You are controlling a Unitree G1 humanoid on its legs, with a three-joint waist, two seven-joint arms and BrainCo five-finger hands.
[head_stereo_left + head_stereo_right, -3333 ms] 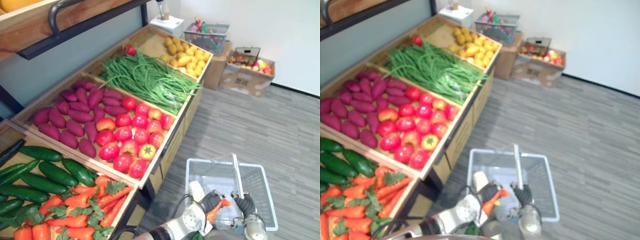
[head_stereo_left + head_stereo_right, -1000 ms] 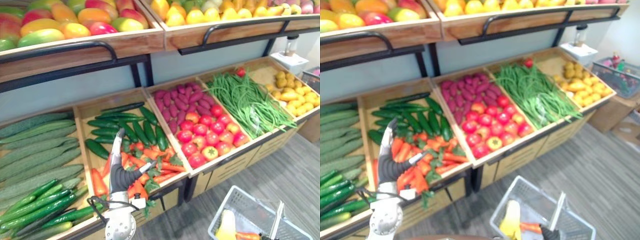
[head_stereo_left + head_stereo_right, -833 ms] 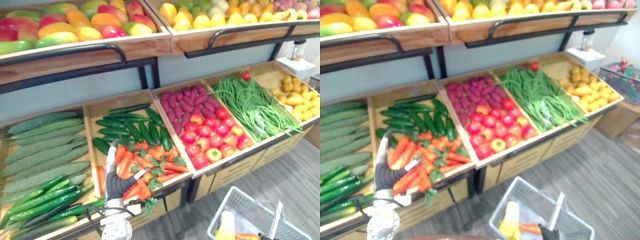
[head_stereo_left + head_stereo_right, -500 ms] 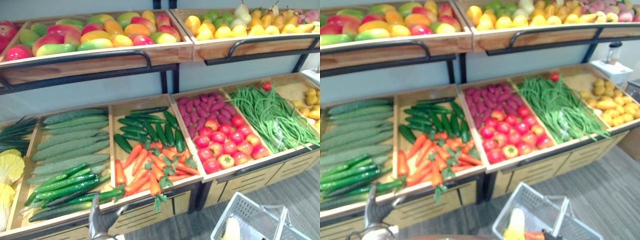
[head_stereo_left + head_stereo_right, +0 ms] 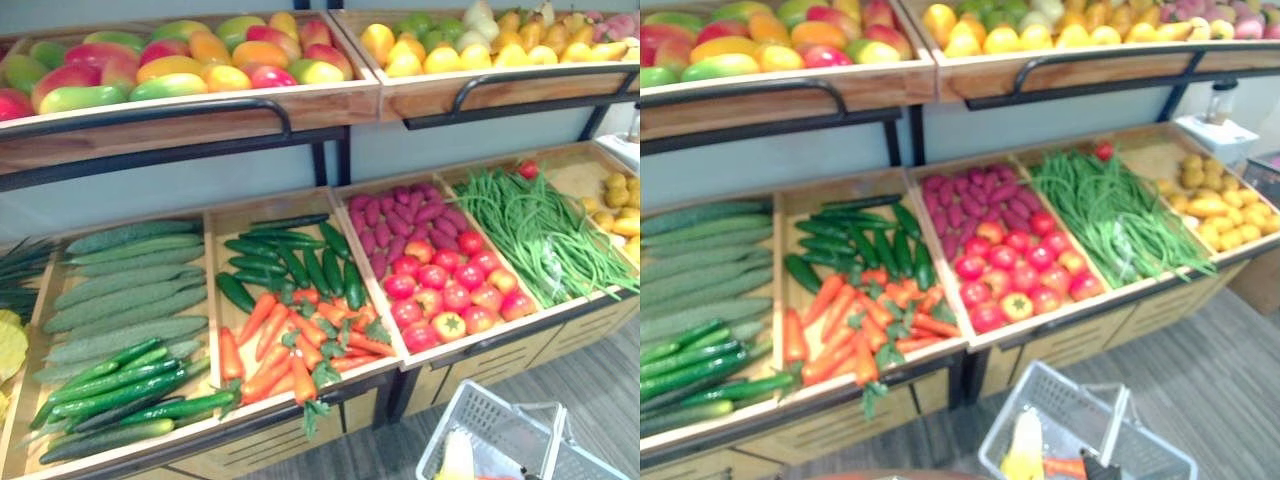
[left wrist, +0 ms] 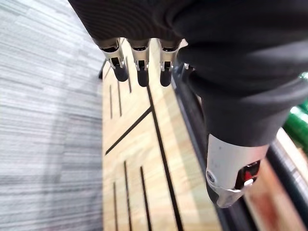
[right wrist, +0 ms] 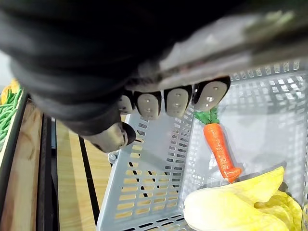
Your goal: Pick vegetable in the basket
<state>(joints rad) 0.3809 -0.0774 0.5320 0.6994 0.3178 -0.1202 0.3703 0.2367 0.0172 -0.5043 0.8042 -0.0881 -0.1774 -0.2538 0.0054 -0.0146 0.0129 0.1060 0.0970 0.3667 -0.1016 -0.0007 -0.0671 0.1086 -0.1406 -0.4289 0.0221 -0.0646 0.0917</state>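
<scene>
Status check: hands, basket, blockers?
Left robot hand open, empty, beside stand front. Right robot hand shut on basket handle. Carrot and cabbage in basket. Nothing in the way.

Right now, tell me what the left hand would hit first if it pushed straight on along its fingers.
Probably the stand's wooden front panel: the left hand points along it, fingers relaxed and empty. Depth is unclear, so it might skim past toward the grey carpet.
</scene>
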